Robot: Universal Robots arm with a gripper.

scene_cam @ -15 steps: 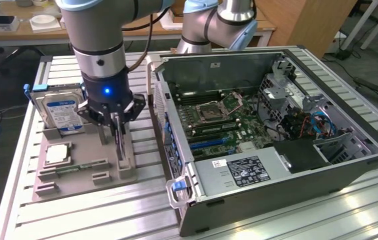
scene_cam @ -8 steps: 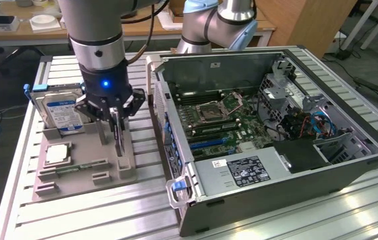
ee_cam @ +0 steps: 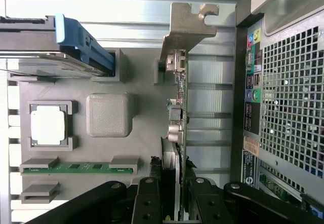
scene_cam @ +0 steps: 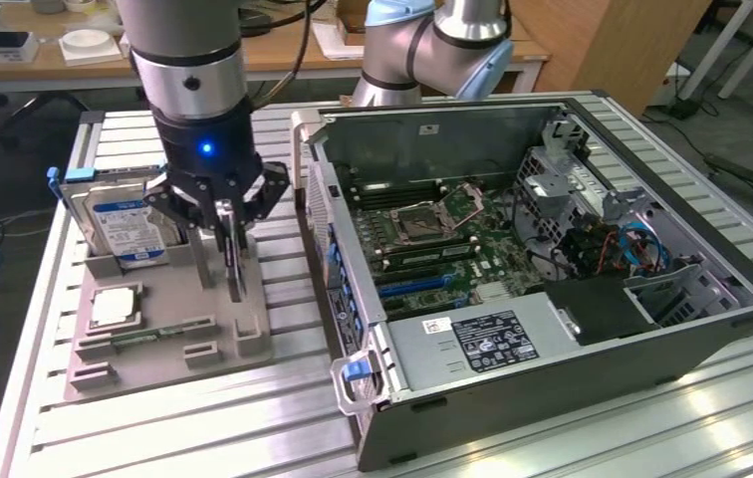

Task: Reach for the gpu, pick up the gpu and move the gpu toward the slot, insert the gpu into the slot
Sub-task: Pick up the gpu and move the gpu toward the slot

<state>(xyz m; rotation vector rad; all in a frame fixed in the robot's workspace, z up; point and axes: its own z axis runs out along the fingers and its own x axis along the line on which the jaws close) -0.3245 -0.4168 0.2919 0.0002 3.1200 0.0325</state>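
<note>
I judge this to be the pick-up step. My gripper (scene_cam: 226,231) is down over the grey parts holder (scene_cam: 180,299). Its fingers (ee_cam: 148,203) are clamped on the gpu (ee_cam: 179,97), one against each face of the card near its upper edge.

The gpu hangs on edge from my gripper, clear of the holder's upright supports, on the side of the holder nearest the computer case (scene_cam: 550,408). Its metal end bracket (ee_cam: 188,29) is at the end of the card away from my fingers. The card looks lifted, not seated in the holder.

Moving it to the slot calls, I think, for a steady carry with no twist. The card is thin and I hold only a narrow strip of it, so a jolt could let it pivot in my grip.

Still on the holder, on the side away from the case, are:
- the hard drive (scene_cam: 130,227), standing on edge;
- the processor (scene_cam: 114,307), lying in a square nest;
- the memory stick (scene_cam: 150,334), standing on its long edge.

None of them touches the card.

The case's rear wall (scene_cam: 337,259) rises just beside the holder, between it and the motherboard (scene_cam: 436,239). The blue expansion slots (scene_cam: 410,286) lie just inside that wall. The card would have to clear the wall, and the bracket seems the part likeliest to catch. The power supply (scene_cam: 483,344) crowds the slots.
</note>
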